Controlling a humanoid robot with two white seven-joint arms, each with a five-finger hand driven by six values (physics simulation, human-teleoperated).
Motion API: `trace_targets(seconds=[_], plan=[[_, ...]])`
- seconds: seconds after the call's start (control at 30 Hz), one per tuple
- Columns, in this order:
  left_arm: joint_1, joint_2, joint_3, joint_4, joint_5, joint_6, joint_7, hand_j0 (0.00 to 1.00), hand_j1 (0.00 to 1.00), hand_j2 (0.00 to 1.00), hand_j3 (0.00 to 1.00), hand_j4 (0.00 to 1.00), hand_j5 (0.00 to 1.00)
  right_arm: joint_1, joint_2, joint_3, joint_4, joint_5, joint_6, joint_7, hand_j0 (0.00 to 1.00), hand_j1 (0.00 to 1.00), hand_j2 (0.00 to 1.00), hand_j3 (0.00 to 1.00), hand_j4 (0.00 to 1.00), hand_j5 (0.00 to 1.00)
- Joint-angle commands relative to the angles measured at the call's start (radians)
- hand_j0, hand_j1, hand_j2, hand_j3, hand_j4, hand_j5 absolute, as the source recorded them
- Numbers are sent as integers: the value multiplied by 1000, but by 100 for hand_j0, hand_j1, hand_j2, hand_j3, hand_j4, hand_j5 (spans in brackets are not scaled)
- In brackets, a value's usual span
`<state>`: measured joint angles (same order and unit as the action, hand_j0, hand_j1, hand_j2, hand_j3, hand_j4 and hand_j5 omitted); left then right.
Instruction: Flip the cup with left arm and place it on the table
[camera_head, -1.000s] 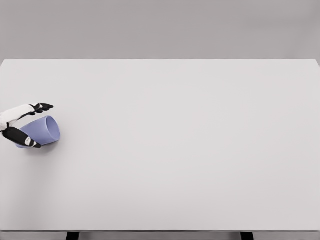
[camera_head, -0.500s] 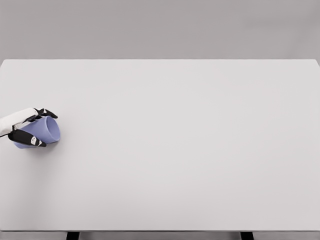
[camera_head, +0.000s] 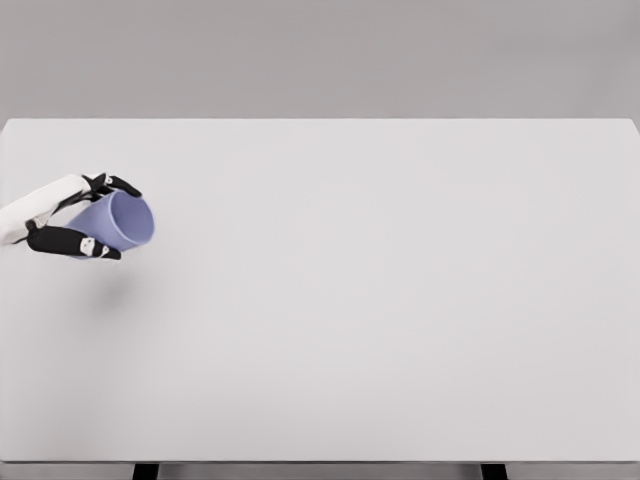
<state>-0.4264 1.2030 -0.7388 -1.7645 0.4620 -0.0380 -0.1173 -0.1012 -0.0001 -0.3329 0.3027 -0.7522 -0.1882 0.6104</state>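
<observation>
Lavender plastic is what the cup (camera_head: 118, 222) appears to be made of; it is held on its side, mouth toward the right, above the left part of the white table (camera_head: 380, 300), with a faint shadow cast below it. It is clamped by the left hand (camera_head: 72, 217), fingers over the top and thumb underneath. A slip could be caused by the smooth tapered wall during rotation, or a topple by a tilted release. The arm is cut off at the picture's edge, and the cup's base is hidden behind the hand.
</observation>
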Motion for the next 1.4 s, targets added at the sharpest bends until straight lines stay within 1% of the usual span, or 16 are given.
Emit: trace_targets(seconds=[0.0, 0.1, 0.2, 0.33, 0.47, 0.53, 0.6, 0.7, 0.77, 0.83, 0.9, 0.97, 1.0, 1.07, 1.23, 1.37], plan=[[2, -23, 25, 0, 49, -72, 5, 61, 61, 61, 61, 61, 61, 0, 0, 0, -1, 1, 0, 0, 100, 100, 100, 100, 100, 100], [12, -62, 55, 5, 67, -102, 5, 61, 61, 61, 61, 61, 61, 0, 0, 0, 1, 1, 0, 0, 100, 100, 100, 100, 100, 100], [17, -155, 79, 16, 86, -140, 5, 61, 61, 61, 61, 61, 61, 0, 0, 0, -1, 1, 0, 0, 100, 100, 100, 100, 100, 100], [23, -240, 94, 71, 109, -240, 5, 59, 59, 59, 59, 59, 59, 0, 0, 0, 1, 1, 0, 0, 100, 100, 100, 100, 100, 100], [55, -316, 130, 106, 122, -322, 7, 58, 58, 58, 58, 58, 58, 0, 0, 0, 1, 1, 0, 0, 100, 100, 100, 100, 100, 100], [69, -355, 144, 120, 159, -352, 31, 59, 59, 59, 59, 59, 59, 0, 0, 0, -1, 1, 0, 0, 100, 100, 100, 100, 100, 100], [87, -379, 148, 129, 172, -382, 53, 59, 59, 59, 59, 59, 59, 0, 0, 0, -1, 1, 0, 0, 100, 100, 100, 100, 100, 100], [130, -434, 183, 142, 173, -444, 107, 59, 59, 59, 59, 59, 59, 0, 0, 0, -1, 1, 0, 0, 100, 100, 100, 100, 100, 100], [141, -451, 182, 161, 175, -487, 153, 59, 59, 59, 59, 59, 59, 0, 0, 0, -1, 1, 0, 0, 100, 100, 100, 100, 100, 100], [147, -464, 182, 180, 190, -490, 168, 59, 59, 59, 59, 59, 59, 0, 0, 0, -1, 1, 0, 0, 100, 100, 100, 100, 100, 100], [153, -468, 171, 207, 202, -540, 169, 59, 59, 59, 59, 59, 59, 0, 0, 0, -1, 1, 0, 0, 100, 100, 100, 100, 100, 100], [170, -476, 165, 214, 199, -545, 168, 59, 59, 59, 59, 59, 59, 0, 0, 0, -1, 1, 0, 0, 100, 100, 100, 100, 100, 100], [189, -499, 165, 220, 196, -545, 168, 60, 60, 60, 60, 60, 60, 0, 0, 0, -1, 1, 0, 0, 100, 100, 100, 100, 100, 100], [190, -508, 131, 250, 196, -537, 169, 60, 60, 60, 60, 60, 60, 0, 0, 0, -1, 1, 0, 0, 100, 100, 100, 100, 100, 100], [190, -548, 113, 304, 193, -531, 169, 60, 60, 60, 60, 60, 60, 0, 0, 0, -1, 1, 0, 0, 100, 100, 100, 100, 100, 100], [189, -550, 107, 309, 193, -530, 169, 60, 60, 60, 60, 60, 60, 0, 0, 0, 1, 1, 0, 0, 100, 100, 100, 100, 100, 100]])
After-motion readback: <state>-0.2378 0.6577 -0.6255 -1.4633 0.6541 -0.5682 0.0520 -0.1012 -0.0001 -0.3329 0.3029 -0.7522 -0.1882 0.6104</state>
